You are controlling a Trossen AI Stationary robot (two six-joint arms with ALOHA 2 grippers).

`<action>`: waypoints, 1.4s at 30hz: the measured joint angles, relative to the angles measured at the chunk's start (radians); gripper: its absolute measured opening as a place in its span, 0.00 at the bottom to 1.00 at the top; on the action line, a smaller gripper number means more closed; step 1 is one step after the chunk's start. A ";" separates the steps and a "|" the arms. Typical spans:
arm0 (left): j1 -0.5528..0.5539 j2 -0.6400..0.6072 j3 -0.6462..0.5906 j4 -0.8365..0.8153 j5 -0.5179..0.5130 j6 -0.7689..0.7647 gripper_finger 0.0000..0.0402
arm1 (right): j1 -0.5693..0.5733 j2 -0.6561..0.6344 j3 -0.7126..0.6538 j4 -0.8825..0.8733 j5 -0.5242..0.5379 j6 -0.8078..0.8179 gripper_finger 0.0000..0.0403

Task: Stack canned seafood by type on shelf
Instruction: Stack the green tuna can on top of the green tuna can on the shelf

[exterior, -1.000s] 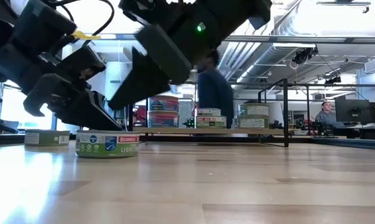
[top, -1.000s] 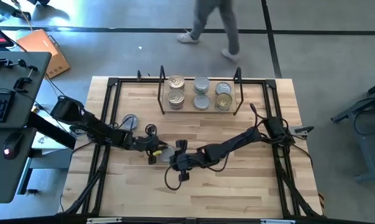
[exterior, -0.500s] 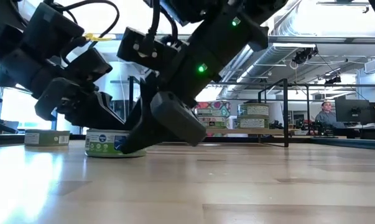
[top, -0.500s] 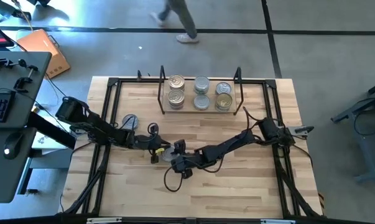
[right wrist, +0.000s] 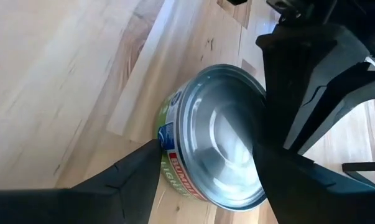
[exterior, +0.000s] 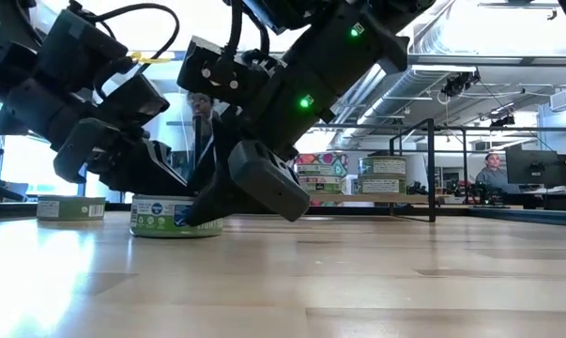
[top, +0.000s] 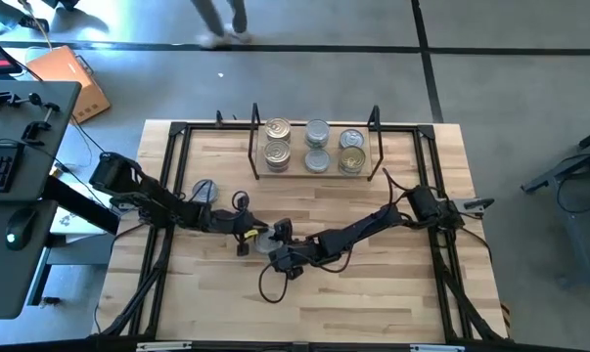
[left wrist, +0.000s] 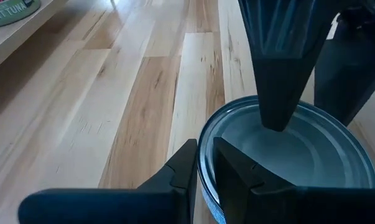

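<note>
Left hand: low over the middle of the counter, clenched narrow on the rim of a silver-lidded tin, one finger outside the wall, the other inside on the lid. Reached in along the counter from the left edge.

Right hand: at the same tin from the opposite side, released and spread wide, one finger against the green-labelled wall, the other over the far edge of the lid. Came in low and slanted from the right edge of the counter, so that both hands met over this one tin.

Tin itself: stood flat on the wood, upright, lid up, just in front of the shelf but well apart from it.

Second tin: lay alone on the counter beside the left arm, near the first, untouched by either hand.

Shelf: stood at the far edge of the counter, between its black wire uprights. Carried six lids seen from above, in three pairs. Showed from table height as short stacks.

Beyond the counter: legs of a walking person on the grey floor.
</note>
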 joint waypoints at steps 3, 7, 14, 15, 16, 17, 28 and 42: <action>0.012 0.000 -0.017 0.040 0.028 0.002 0.10 | 0.001 0.000 0.000 -0.001 0.001 0.001 0.63; 0.025 0.002 -0.039 0.081 0.052 0.008 0.10 | 0.001 0.000 0.000 -0.001 0.001 0.019 0.69; 0.035 0.002 -0.056 0.102 0.056 -0.003 0.10 | 0.000 0.000 0.000 -0.003 0.001 0.007 0.74; 0.035 0.002 -0.056 0.102 0.056 -0.003 0.10 | -0.001 0.000 0.000 -0.004 0.001 0.003 0.74; 0.035 0.002 -0.056 0.103 0.056 -0.003 0.10 | -0.001 0.000 0.000 -0.005 0.001 0.001 0.74; 0.035 0.002 -0.056 0.103 0.055 -0.003 0.10 | -0.001 0.000 0.000 -0.006 0.002 0.001 0.74; 0.035 -0.010 -0.067 0.175 0.070 -0.005 0.09 | -0.001 -0.001 0.000 -0.006 0.002 0.047 0.74; 0.013 -0.185 -0.067 0.038 0.045 -0.038 0.00 | -0.002 -0.001 0.000 -0.008 0.002 0.064 0.74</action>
